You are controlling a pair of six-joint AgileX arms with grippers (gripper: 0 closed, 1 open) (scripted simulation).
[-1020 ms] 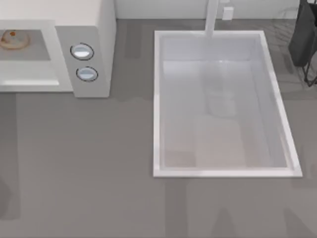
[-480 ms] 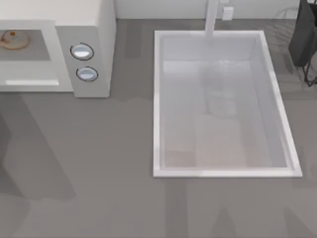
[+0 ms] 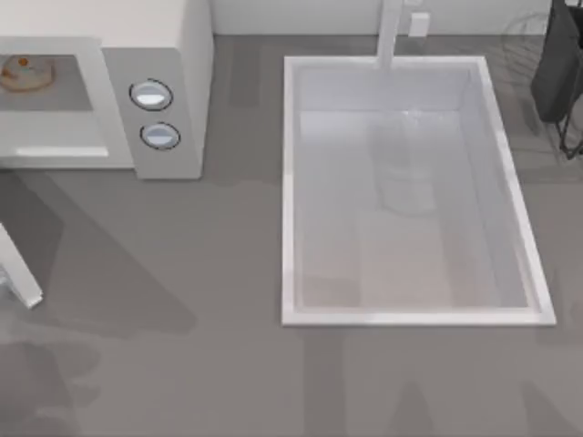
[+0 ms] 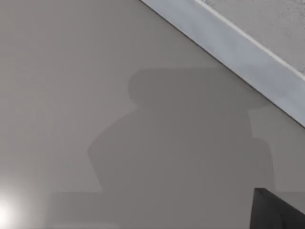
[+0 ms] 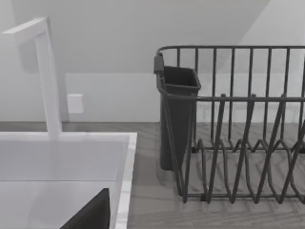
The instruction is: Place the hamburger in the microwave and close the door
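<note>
Two round knobs [image 3: 155, 115] sit on the side panel of the microwave [image 3: 173, 36] at the top view's upper left. I see the hamburger [image 3: 27, 72] lying inside the cavity, on its grey floor, at the frame's left edge. A white-framed corner of the door [image 3: 20, 278] juts in at the left edge, well in front of the cavity and swung away from it, so the microwave stands open. A broad shadow spreads over the grey counter [image 3: 182, 382] beside that corner. White sink basin [image 3: 290, 182] takes the middle, with the faucet [image 3: 390, 32] at its far rim. Dark dish rack [image 3: 560, 73] at the upper right corner.

Left wrist view: bare counter with a blocky shadow, the door's white frame and speckled window crossing one corner. A dark piece at the frame edge; I cannot tell whether my left claw is released or clenched.

Right wrist view: sink rim, faucet, wire dish rack with its dark cup [image 5: 177, 119]. Right claw state: I cannot tell either
</note>
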